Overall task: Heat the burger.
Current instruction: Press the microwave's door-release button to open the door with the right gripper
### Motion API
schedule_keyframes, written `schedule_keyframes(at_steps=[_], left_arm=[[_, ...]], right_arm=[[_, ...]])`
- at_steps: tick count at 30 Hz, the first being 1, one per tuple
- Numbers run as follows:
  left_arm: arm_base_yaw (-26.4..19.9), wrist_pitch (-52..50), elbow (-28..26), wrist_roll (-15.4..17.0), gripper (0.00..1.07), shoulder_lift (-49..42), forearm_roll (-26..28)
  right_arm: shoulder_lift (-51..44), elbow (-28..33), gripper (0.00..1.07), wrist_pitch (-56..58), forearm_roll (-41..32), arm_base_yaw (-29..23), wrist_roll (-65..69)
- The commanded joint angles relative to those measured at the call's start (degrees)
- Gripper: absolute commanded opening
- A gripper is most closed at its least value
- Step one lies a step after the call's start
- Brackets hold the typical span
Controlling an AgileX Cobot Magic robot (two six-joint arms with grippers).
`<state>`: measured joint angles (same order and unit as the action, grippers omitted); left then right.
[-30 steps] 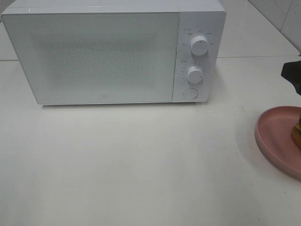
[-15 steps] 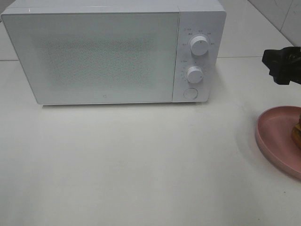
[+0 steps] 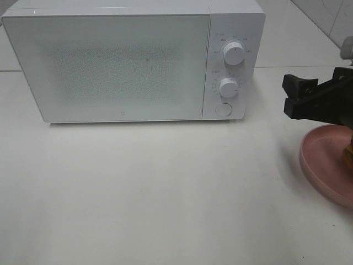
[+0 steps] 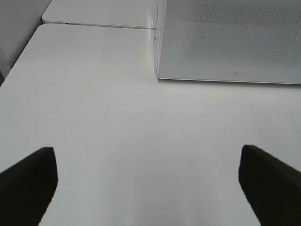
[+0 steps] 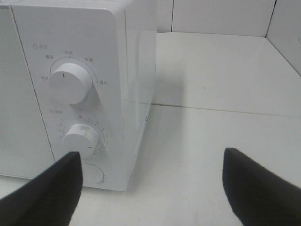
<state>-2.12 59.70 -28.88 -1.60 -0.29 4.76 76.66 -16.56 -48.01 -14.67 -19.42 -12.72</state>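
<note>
The burger point(image 3: 349, 154) shows only as a golden-brown sliver at the right edge of the exterior view, sitting on the pink plate point(image 3: 322, 157). The white microwave point(image 3: 110, 61) stands at the back with its door shut. My right gripper point(image 3: 291, 96) is open and empty, above the table between the plate and the microwave's control panel, fingers pointing toward the panel. In the right wrist view the right gripper point(image 5: 150, 188) faces the microwave's knobs point(image 5: 70, 87). My left gripper point(image 4: 148, 188) is open and empty over bare table in front of the microwave's left corner point(image 4: 160, 70).
The microwave panel has an upper knob point(image 3: 234, 54), a lower knob point(image 3: 228, 87) and a round button point(image 3: 223, 109). The white table point(image 3: 165, 193) stretches in front of the microwave. A tiled wall point(image 3: 331, 16) rises at the back right.
My right gripper has moved left into the exterior view, from the right edge toward the microwave's control panel. The microwave, plate and burger have not moved.
</note>
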Motion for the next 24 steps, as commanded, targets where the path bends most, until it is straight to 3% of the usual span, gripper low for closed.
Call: schedule_keyframes(at_steps=[1, 4, 7, 12, 15, 18, 24], left_arm=[[-0.11, -0.23, 0.06, 0.00, 1.00, -1.20, 0.06], [-0.11, -0.23, 0.06, 0.00, 1.00, -1.20, 0.06], [-0.11, -0.23, 0.06, 0.00, 1.00, -1.20, 0.06], [-0.11, -0.23, 0.06, 0.00, 1.00, -1.20, 0.06], [-0.11, -0.23, 0.06, 0.00, 1.00, -1.20, 0.06], [-0.11, -0.23, 0.06, 0.00, 1.00, -1.20, 0.06], [-0.11, -0.23, 0.06, 0.00, 1.00, -1.20, 0.06]], right_arm=[[0.63, 0.06, 0.76, -2.41, -5.84, -2.98, -4.35], [2.92, 0.00, 0.76, -6.30, -13.92, -9.74, -7.16], [3.32, 0.00, 0.76, -7.22, -15.53, -11.06, -7.28], [7.56, 0.00, 0.76, -14.21, -24.41, -19.19, -7.39], [8.31, 0.00, 0.76, -15.01, -25.73, -20.28, -7.39], [11.57, -0.11, 0.76, -18.11, -30.83, -25.15, -7.39], [14.32, -0.11, 0.76, -20.51, -35.70, -30.19, -7.05]])
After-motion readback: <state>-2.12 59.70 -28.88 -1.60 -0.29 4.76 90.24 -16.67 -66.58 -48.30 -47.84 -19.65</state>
